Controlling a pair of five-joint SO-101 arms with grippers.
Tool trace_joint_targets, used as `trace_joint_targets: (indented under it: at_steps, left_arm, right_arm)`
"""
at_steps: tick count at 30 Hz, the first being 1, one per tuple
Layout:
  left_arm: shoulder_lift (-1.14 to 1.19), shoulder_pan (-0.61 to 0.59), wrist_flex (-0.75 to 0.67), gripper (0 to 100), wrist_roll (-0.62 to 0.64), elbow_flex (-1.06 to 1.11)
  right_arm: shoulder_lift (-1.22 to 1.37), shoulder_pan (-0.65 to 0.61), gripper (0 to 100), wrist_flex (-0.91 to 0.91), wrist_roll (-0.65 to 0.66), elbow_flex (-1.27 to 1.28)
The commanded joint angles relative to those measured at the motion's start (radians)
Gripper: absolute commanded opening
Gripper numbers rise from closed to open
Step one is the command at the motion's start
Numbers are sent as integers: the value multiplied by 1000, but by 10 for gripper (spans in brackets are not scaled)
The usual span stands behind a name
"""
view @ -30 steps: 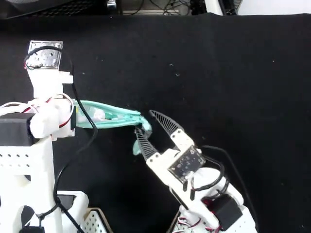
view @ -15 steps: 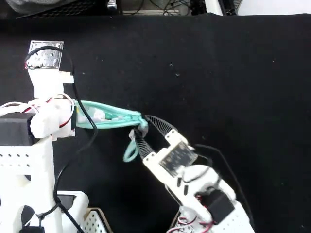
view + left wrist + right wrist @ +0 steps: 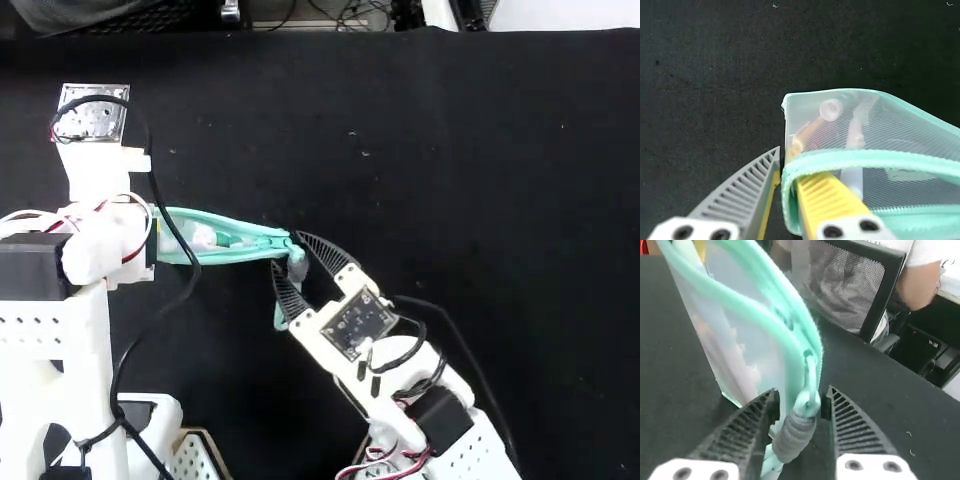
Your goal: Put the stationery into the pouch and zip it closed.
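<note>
Overhead, the mint pouch [image 3: 235, 245] stretches on edge across the black table [image 3: 450, 150] between the two arms. The left gripper [image 3: 158, 240] holds one end, and the right gripper [image 3: 290, 255] sits at the other end, its fingers set on either side of the zip pull [image 3: 297, 265]. From the left wrist, the yellow finger [image 3: 825, 200] and grey finger [image 3: 745, 195] are clamped on the pouch's end seam. The stationery [image 3: 830, 110] shows through the clear wall, already inside. From the right wrist, the pull's grey sleeve hangs between the ribbed fingers, which stand a little apart. A dark gap shows on at least one side, so I judge the pull framed but not yet pinched. The two mint zip bands look parted as they run away from the slider, so the zip probably needs drawing along its whole length. The main risk is the round sleeve squirting out if the fingers shut off-centre. It dangles on a soft cord and can swing aside. A hard tug along the zip could also drag the thin seam out of the left gripper's hold, and the pouch would then sag or fold. If it tips while the mouth is parted, the stationery could slide out
</note>
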Motion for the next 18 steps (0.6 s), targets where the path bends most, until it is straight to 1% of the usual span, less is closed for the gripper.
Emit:
trace_joint_targets:
  at_steps: [1,4,5,9,14,18]
  left_arm:
    - [-6,-1,0,30,-2,-30]
    - [-6,-1,0,30,-2,-30]
    - [-6,-1,0,30,-2,-30]
    - [-6,-1,2,30,-2,-38]
    - [-6,-1,2,30,-2,-38]
    - [-6,1,2,30,0,-45]
  right_arm:
    - [-87,-5,125,-12,6,-44]
    - [-87,-5,5,5,8,-42]
    - [-88,-3,25,6,14,-48]
    - [-88,-3,12,43,55,-156]
    - [-87,-3,12,161,55,-387]
    - [-16,-5,12,186,49,-484]
